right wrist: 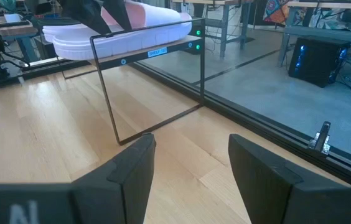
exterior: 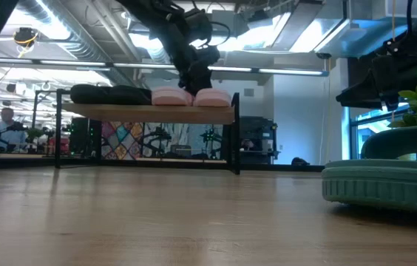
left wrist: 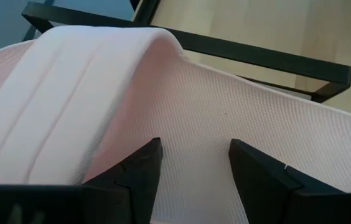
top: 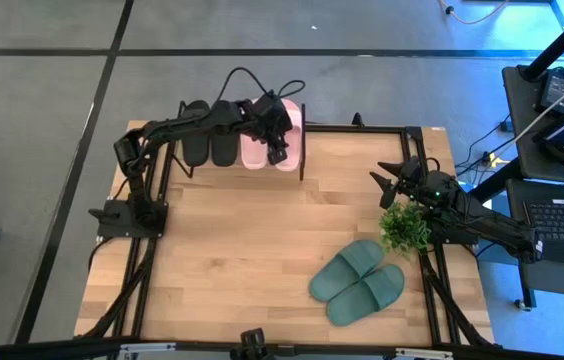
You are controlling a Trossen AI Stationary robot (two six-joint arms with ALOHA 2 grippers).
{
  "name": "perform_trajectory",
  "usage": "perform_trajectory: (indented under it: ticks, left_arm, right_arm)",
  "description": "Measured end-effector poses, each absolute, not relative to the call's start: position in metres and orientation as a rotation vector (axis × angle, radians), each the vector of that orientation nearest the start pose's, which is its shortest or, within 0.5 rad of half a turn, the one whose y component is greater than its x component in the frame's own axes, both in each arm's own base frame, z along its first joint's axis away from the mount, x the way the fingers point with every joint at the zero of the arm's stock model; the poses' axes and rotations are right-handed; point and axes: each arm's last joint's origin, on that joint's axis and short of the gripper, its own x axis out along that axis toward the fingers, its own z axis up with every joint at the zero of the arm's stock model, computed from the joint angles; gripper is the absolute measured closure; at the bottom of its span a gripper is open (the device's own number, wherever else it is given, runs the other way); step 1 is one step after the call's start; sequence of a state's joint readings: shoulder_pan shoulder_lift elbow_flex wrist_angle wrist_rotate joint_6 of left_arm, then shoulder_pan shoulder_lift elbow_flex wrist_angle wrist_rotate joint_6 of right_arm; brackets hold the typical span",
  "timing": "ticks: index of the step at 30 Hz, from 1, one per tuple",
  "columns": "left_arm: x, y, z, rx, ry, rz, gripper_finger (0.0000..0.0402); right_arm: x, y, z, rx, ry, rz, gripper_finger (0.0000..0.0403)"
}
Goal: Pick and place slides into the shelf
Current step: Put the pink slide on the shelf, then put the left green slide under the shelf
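Pale pink rubber slides (top: 272, 135) and black ones (top: 209, 135) lie on our wood-topped shelf (top: 307, 160); left claw (top: 278, 142) gapes empty above pink. Green pair (top: 357, 282) remains on the bench (top: 232, 260), below the idle, open right claw (top: 390, 186).

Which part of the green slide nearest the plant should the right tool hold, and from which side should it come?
Probably the wide strap of that green slide, approached from above by the open right tool. The slide lies flat, sole down, so the arched strap stands highest.
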State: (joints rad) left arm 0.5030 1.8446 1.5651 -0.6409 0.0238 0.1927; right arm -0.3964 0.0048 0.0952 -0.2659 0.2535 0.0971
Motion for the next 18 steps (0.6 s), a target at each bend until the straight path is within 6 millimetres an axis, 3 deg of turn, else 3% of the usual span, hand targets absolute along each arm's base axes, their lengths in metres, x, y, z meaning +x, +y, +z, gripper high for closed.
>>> perform_trajectory:
  ticks: [13,18]
  left_arm:
    - [0.333,0.178,0.318,-0.028,0.800,0.380,0.0217]
    - [0.336,0.151,0.339,-0.037,0.680,0.164,0.0217]
  right_arm:
    - [0.079,-0.041,0.170,0.106,0.146,-0.657,0.0197]
    - [0.079,-0.041,0.170,0.108,0.145,-0.656,0.0197]
